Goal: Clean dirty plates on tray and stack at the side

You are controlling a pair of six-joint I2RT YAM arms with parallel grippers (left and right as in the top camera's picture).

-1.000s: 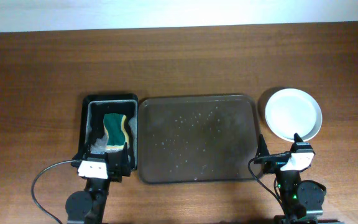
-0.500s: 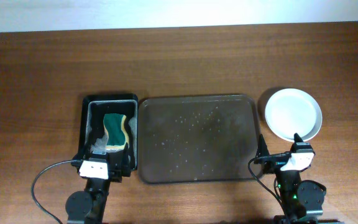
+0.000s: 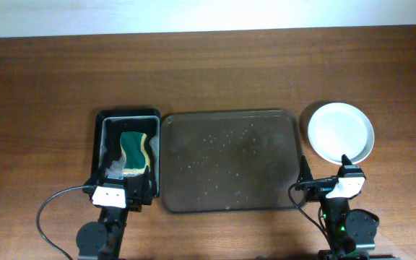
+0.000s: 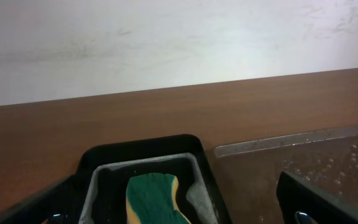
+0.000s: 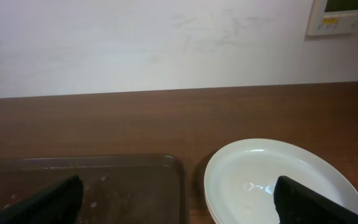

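The plates sit as one white stack on the table, right of the tray; the top plate shows no red smear. The stack also shows in the right wrist view. The dark brown tray holds no plates, only scattered white specks, and also shows in the left wrist view and the right wrist view. My left gripper is open and empty at the near end of the black bin. My right gripper is open and empty, just in front of the plates.
A black bin stands left of the tray, with a green-and-yellow sponge and foam inside; the sponge also shows in the left wrist view. Bare wooden table lies behind, up to a white wall.
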